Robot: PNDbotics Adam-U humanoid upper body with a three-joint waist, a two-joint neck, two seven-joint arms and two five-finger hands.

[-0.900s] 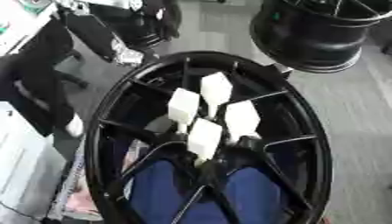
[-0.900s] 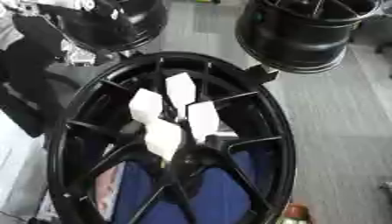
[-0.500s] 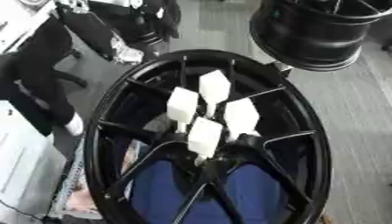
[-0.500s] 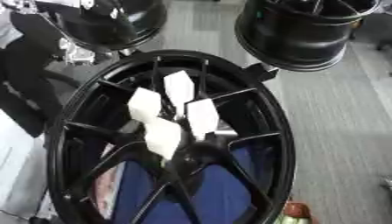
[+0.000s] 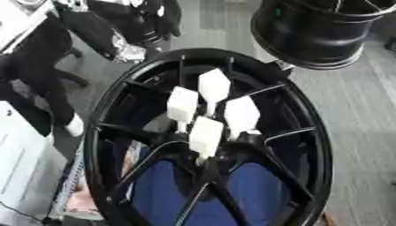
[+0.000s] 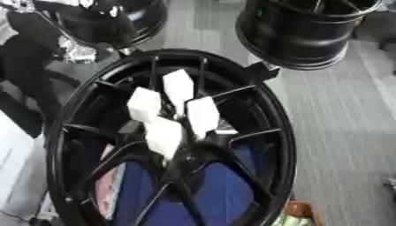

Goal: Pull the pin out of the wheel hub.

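A large black wheel hub (image 5: 318, 132) lies flat in front of me and fills most of both views. Its spokes meet at a centre (image 5: 213, 161) below the middle. Several white block-shaped pieces stand up around that centre on thin stems: one at the back (image 5: 214, 84), one on the left (image 5: 182, 104), one on the right (image 5: 241, 112) and one nearest me (image 5: 206, 136). I can make out the stems under them. I can't tell whether either of my hands shows in either view.
A blue surface (image 5: 166, 190) shows through the spokes under the hub. A second black wheel (image 5: 313, 26) stands at the back right and another (image 6: 116, 22) at the back left. A dark chair-like shape (image 5: 39, 75) and a white surface (image 5: 19, 150) sit to the left. Grey floor (image 5: 363, 110) lies to the right.
Only the whole picture has shifted slightly. The hub and the white pieces keep their places relative to one another.
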